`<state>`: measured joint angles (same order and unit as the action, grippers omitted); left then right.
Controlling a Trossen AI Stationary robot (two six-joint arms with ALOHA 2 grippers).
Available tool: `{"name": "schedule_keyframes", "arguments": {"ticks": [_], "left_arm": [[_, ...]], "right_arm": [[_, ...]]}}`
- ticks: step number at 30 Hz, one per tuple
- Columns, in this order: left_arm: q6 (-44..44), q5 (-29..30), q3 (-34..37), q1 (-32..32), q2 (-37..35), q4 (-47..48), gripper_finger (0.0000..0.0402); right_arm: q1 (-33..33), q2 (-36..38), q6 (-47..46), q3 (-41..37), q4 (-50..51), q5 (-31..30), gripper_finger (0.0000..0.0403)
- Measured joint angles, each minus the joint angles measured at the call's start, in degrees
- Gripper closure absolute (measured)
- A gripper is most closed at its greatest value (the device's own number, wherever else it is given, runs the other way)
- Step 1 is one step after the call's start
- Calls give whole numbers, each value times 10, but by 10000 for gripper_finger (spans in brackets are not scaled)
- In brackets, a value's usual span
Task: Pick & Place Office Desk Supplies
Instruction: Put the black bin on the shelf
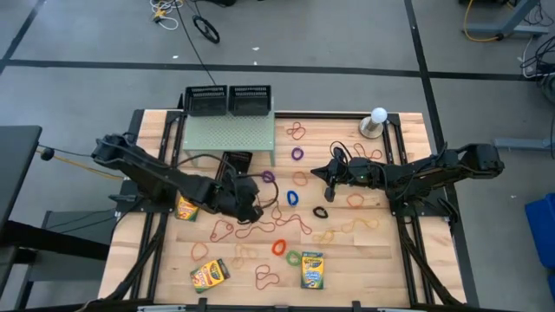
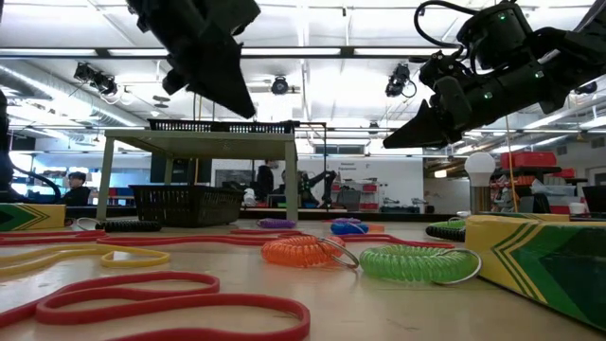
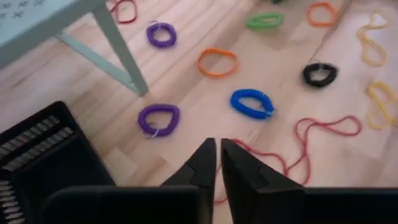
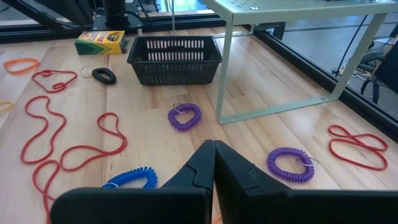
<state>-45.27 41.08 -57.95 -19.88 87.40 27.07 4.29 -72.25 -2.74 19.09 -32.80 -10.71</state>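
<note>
Presently itemising: my left pincer point(image 3: 217, 163) is hovering with a slim gap between its tips, pinching nothing, beside the black mesh tray point(image 3: 43, 158) under the green shelf point(image 1: 230, 133), probably placed for loading. My right pincer point(image 4: 213, 163) is waiting pressed together over mid-worktop point(image 1: 156, 260). Coil bands, purple point(image 3: 158, 118) and blue point(image 3: 252, 103), are lying apart on bare wood, leaving approach room; the shelf leg point(image 3: 121, 53) is crowding the tray side

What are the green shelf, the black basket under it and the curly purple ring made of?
The shelf looks like painted sheet metal: thin legs, punched holes, matte pale green. The basket seems wire or plastic mesh, matte black; hard to say which. The purple ring looks like coiled plastic cord, slightly glossy.
</note>
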Motion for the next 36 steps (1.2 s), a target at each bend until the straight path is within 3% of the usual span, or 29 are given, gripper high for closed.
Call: {"name": "schedule_keyframes", "arguments": {"ticks": [5,11,15,22,27,36], "left_arm": [[-26,6,0,4,49,25,317],[-95,106,0,5,92,65,283],[-112,121,0,14,101,79,277],[-163,55,0,58,101,168,276],[-139,3,0,78,105,142,276],[-121,-36,-1,114,126,144,276]], "right_arm": [[0,0,-4,0,-1,0,392],[0,0,-4,0,-1,0,392],[0,0,-4,0,0,0,392],[0,0,-4,0,0,0,392],[0,0,-4,0,0,0,392],[0,0,-4,0,1,0,392]]}}
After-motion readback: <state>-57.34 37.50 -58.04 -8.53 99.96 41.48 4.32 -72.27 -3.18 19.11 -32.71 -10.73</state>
